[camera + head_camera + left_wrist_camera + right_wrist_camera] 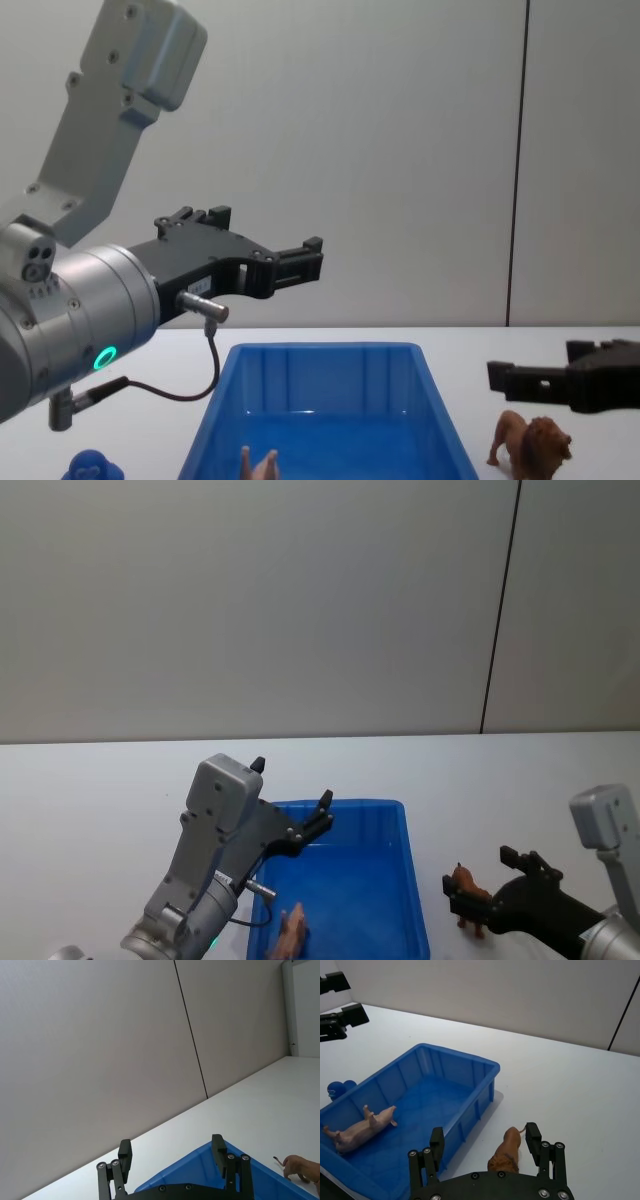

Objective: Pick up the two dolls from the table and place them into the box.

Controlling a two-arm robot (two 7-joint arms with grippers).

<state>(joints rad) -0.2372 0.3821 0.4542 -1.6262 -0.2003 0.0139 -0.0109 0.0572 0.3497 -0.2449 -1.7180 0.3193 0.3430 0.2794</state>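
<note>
The pale pink pig [292, 932] lies on its side inside the blue box [400, 810], legs up [258, 465]. On the white table [100, 780] right of the box stands the brown lion [468, 890]. My right gripper [480, 872] is open, low over the lion. In the right wrist view the lion [507, 1152] sits between the spread fingers [533, 1135], nearer one of them, untouched. My left gripper [291, 783] hangs open and empty above the box's back left corner, well above the rim [330, 350].
A small blue toy [95, 468] sits on the table just left of the box [455, 1055]. A grey wall with a dark vertical seam stands behind the table. Bare tabletop stretches behind the box and to the right of the lion.
</note>
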